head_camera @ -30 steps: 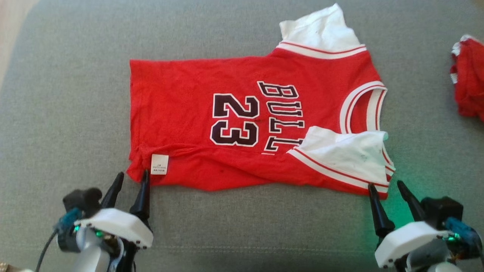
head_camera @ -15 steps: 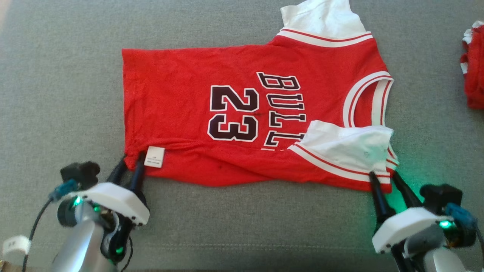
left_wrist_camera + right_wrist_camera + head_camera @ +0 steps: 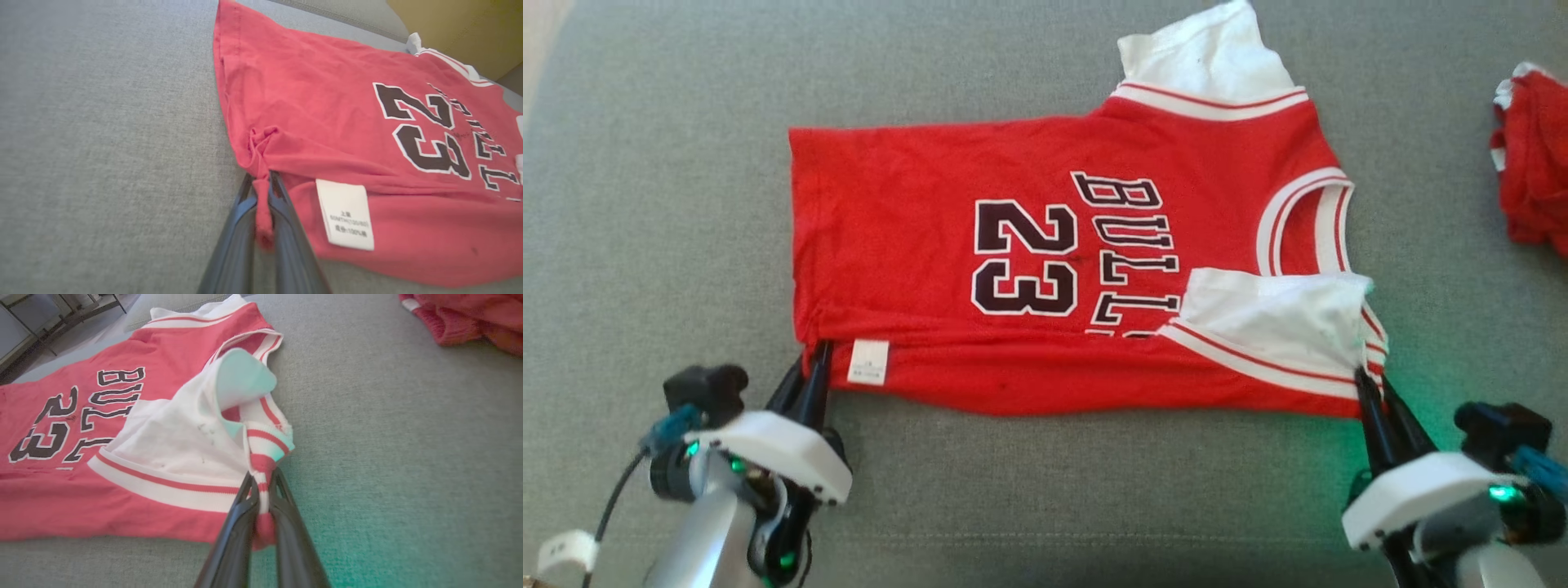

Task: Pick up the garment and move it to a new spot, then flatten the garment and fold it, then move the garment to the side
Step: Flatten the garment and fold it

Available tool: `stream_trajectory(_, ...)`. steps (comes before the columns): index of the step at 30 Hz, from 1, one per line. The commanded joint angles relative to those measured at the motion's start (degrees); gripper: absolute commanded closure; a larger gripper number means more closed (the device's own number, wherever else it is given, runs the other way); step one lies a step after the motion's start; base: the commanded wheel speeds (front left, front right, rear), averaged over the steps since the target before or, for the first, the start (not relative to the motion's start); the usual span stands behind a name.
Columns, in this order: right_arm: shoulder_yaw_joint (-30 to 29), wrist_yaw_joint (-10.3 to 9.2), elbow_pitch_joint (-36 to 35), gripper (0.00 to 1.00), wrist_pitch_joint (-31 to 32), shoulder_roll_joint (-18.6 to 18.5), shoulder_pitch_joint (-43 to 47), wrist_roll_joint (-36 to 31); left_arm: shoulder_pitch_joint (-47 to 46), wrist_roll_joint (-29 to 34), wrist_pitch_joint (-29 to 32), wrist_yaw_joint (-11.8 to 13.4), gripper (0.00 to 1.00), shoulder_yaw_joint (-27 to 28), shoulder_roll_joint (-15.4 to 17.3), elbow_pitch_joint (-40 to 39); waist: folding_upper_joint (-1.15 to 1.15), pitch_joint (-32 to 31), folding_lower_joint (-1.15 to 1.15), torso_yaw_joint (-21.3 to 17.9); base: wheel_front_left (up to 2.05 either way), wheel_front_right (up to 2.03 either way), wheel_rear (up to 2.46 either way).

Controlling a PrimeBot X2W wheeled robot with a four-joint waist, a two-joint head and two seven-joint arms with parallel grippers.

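A red jersey [image 3: 915, 220] with a black "23" and white sleeves lies spread sideways on the grey cushion [image 3: 645, 204], collar to the right. My left gripper [image 3: 815, 363] is shut on its near hem corner, beside a white care label [image 3: 868, 362]. In the left wrist view the gripper [image 3: 260, 181] pinches a bunched fold of the red jersey [image 3: 310, 106]. My right gripper [image 3: 1368, 385] is shut on the near shoulder edge, under the folded-over white sleeve [image 3: 1274, 322]. The right wrist view shows the gripper [image 3: 261, 477] clamping the striped trim of the jersey [image 3: 53, 498].
Another crumpled red garment [image 3: 1531, 184] lies at the cushion's right side, also in the right wrist view as the red garment [image 3: 470, 318] at top right. Bare grey cushion surrounds the jersey on the left and in front. A green glow falls beside my right gripper.
Both grippers moved forward onto the jersey's near edge and shut on it: left on the hem corner, right on the shoulder trim. The head camera shifted slightly.
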Motion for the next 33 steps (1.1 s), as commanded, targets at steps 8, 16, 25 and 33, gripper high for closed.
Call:
stream_trajectory(8,-0.8,0.20,-7.1,1.00,4.2,-0.4,8.1,1.7,7.5,-0.2,3.4,2.8,1.00,1.6,3.6,-9.1,0.00,-4.2,0.00,0.3,0.00,0.00,0.00)
stream_trajectory(16,-0.4,0.20,-8.6,0.25,6.0,-0.4,11.2,2.5,11.9,-1.2,7.1,4.5,0.23,1.4,4.6,-13.7,0.00,-5.6,0.00,-0.2,0.00,0.00,0.00)
stream_trajectory(25,-1.1,0.20,-10.4,0.00,-1.0,-0.4,7.2,-1.5,12.0,-0.7,3.9,6.7,0.00,2.0,3.2,-15.0,0.00,-8.2,0.00,-0.5,0.00,0.00,0.00)
stream_trajectory(33,-0.3,0.20,-15.0,0.00,-8.2,-0.4,2.5,-7.3,10.5,3.2,-2.4,10.3,0.00,2.7,2.4,-19.2,0.00,-10.9,0.00,-0.1,0.00,0.00,0.00)
